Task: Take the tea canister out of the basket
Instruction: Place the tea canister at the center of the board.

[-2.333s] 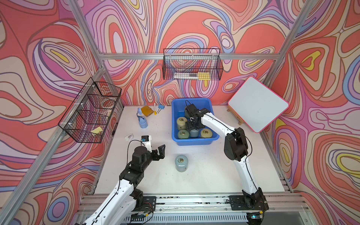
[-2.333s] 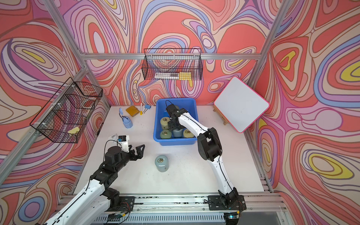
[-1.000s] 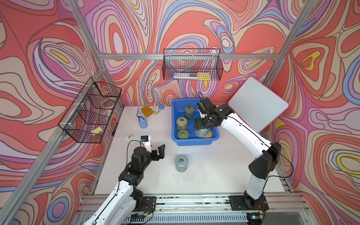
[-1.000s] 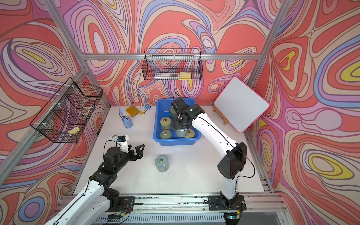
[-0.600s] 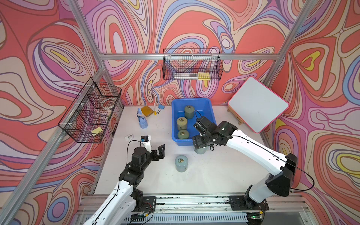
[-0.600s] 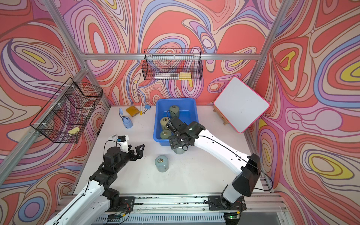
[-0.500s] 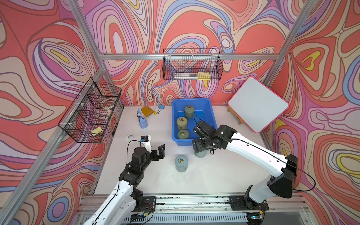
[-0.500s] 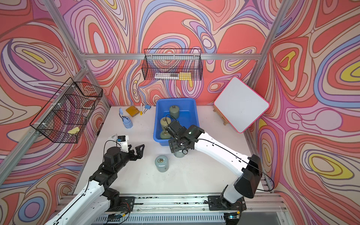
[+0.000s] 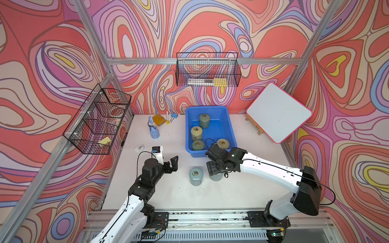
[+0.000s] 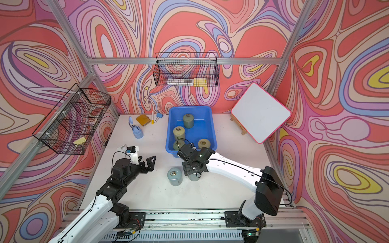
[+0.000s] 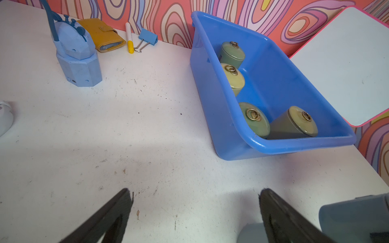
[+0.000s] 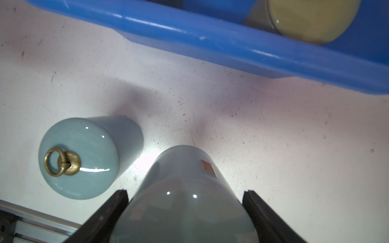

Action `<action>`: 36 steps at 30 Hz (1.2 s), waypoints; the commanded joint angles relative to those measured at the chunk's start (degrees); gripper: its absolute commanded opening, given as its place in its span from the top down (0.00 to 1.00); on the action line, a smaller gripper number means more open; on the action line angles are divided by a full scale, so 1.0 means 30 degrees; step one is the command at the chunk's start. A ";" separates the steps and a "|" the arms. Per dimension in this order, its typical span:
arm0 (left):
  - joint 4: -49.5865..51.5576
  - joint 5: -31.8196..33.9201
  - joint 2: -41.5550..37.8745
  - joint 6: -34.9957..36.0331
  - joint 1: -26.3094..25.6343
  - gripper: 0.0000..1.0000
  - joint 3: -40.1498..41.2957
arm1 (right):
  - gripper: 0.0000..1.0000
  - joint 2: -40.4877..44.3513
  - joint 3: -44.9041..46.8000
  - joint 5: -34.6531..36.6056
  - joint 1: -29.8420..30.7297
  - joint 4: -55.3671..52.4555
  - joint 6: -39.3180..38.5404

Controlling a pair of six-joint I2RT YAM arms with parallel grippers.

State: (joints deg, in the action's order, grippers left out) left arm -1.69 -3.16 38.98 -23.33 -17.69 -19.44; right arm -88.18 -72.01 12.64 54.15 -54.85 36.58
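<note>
R end effector [image 12: 185,196]: clenched on the tea canister [image 12: 183,185]; one black finger [image 12: 113,207] on each side of the body, pressed flat vs. the glaze.
R grip, top views: end effector [image 9: 212,168] sits over the canister's top, so the lid is hidden; only the lower body [image 9: 215,177] shows.
Tea canister: grey-blue, glossy, upright, small reddish mark on its side; outside the basket [image 9: 220,128], near the basket's front wall w/ bare worktop [image 9: 242,189] between.
Canister base: low at the worktop; touching or just above, cannot tell.
2nd canister [image 12: 77,157]: same grey-blue, brass ring on lid, stands free on the worktop just beside the held one, not touching it; seen in both top views [image 10: 174,176].
L end effector [image 11: 194,195]: released, fingers spread wide, nothing between them; worktop and the basket show beyond the tips.
L position: [image 9: 171,164] over the worktop, apart from the basket and both grey-blue canisters.
Basket: bright blue, solid walls [image 11: 210,105], at the back of the worktop.
Basket contents: 4 canisters, green to yellowish; two [image 9: 204,121] [image 9: 196,133] upright, one [image 11: 294,124] at the front on its side, lid facing out, another [image 11: 253,120] next to it.
</note>
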 commanded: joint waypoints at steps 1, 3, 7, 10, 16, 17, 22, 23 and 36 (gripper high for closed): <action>0.0116 0.0115 -0.0188 0.0307 -0.0042 0.01 -0.0268 | 0.35 0.0027 0.0291 0.0613 0.0168 0.2034 0.0819; 0.0072 0.0097 -0.0134 0.0300 -0.0037 0.01 -0.0257 | 0.34 -0.0232 0.0583 0.0678 0.0172 0.2437 0.1042; 0.0072 0.0058 -0.0104 0.0293 -0.0028 0.01 -0.0282 | 0.35 -0.0904 0.0993 0.0688 0.0174 0.3183 0.1382; 0.0058 0.0079 -0.0027 0.0277 -0.0038 0.01 -0.0268 | 0.35 -0.1449 0.1121 0.0613 0.0205 0.3531 0.1472; -0.0016 0.0009 0.0029 0.0250 -0.0021 0.01 -0.0269 | 0.34 -0.1981 0.1237 0.0893 0.0246 0.3607 0.1737; -0.0050 0.0027 0.0083 0.0250 -0.0022 0.01 -0.0273 | 0.34 -0.2008 0.1310 0.0956 0.0243 0.3599 0.1778; -0.0109 -0.0033 0.0245 0.0220 -0.0048 0.01 -0.0299 | 0.33 -0.2348 0.1459 0.1000 0.0233 0.3631 0.1907; -0.0105 -0.0024 0.0248 0.0219 -0.0042 0.01 -0.0316 | 0.33 -0.2415 0.1487 0.0957 0.0236 0.3685 0.1949; -0.0001 -0.0054 0.0131 0.0222 -0.0047 0.01 -0.0313 | 0.16 -0.2720 0.1647 0.0221 0.0274 0.3655 0.2255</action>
State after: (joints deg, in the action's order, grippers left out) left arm -1.69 -3.22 39.64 -23.33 -17.69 -19.44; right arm -96.12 -66.37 13.87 54.52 -44.51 42.44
